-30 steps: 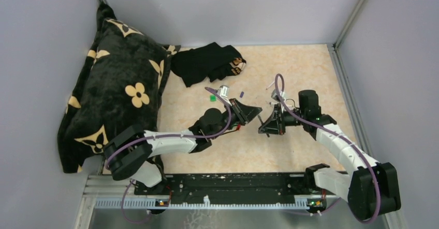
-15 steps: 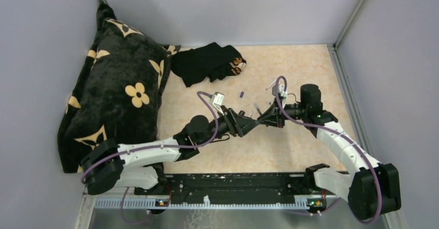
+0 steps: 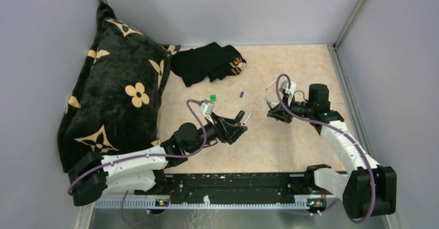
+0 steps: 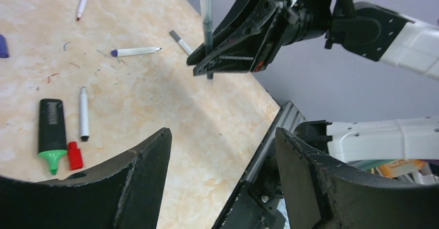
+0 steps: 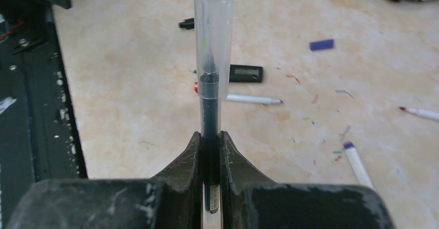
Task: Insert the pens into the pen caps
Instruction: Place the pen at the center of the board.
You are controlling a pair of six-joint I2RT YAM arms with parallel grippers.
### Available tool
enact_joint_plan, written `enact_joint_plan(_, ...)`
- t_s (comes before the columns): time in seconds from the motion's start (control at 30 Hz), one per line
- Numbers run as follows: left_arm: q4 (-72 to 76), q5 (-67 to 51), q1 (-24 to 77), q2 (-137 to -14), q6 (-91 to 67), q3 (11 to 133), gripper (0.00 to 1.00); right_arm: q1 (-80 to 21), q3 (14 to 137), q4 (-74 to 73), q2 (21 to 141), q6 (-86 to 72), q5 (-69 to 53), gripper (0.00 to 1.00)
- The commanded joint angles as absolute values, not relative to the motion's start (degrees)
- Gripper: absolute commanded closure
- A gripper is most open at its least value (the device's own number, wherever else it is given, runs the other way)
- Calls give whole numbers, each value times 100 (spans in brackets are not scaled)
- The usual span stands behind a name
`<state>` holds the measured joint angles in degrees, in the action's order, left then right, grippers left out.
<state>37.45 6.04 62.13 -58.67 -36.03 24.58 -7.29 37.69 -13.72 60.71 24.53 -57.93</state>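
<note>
From above, the right gripper (image 3: pixel 273 113) is only a dark wedge and we cannot make out what it holds. Its own wrist view settles that: the jaws are pinched tight on a dark pen (image 5: pixel 209 120) standing upright, with a clear cap (image 5: pixel 213 37) seated over the tip. A pale mark low on the barrel is too blurred for us to read.

The left gripper (image 4: pixel 222 136) stands wide apart with nothing between its fingers. Its camera looks across at the right gripper, which holds the pen above the tabletop (image 4: pixel 171 115).

That left wrist view also shows us small things partly hidden by the left gripper in the top view — a black marker (image 4: pixel 50 128) with a green tip, a red cap (image 4: pixel 75 155) just beside that tip, and a white pen (image 4: pixel 83 113) lying alongside. Three more thin pens are scattered farther off.

The green cap (image 3: pixel 212 98) is missing from that view. We find it from above, lying apart from the purple cap (image 3: pixel 242 94), with a black flowered pillow (image 3: pixel 119 94) at the left and a black cloth (image 3: pixel 207 63) behind.
</note>
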Motion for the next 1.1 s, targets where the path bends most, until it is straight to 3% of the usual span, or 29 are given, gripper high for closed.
enact_joint_plan(0.0, 3674, 782, 6171, -5693, -3288, 2217, 22, -379, 3910, -1106, 6077, 2271, -4867, 100)
enact_joint_plan(0.3, 3689, 1002, 6106, -5213, -3277, 1754, 21, 446, 3833, -555, 6711, 509, -2760, 100)
enact_joint_plan(0.67, 3683, 1116, 6013, -4831, -3304, 1428, 19, 527, 4104, -1090, 7773, 406, -1229, 100)
enact_joint_plan(1.07, 3667, 1028, 5904, -4790, -3322, 1380, 18, 681, 4243, -1151, 8373, 435, -733, 85)
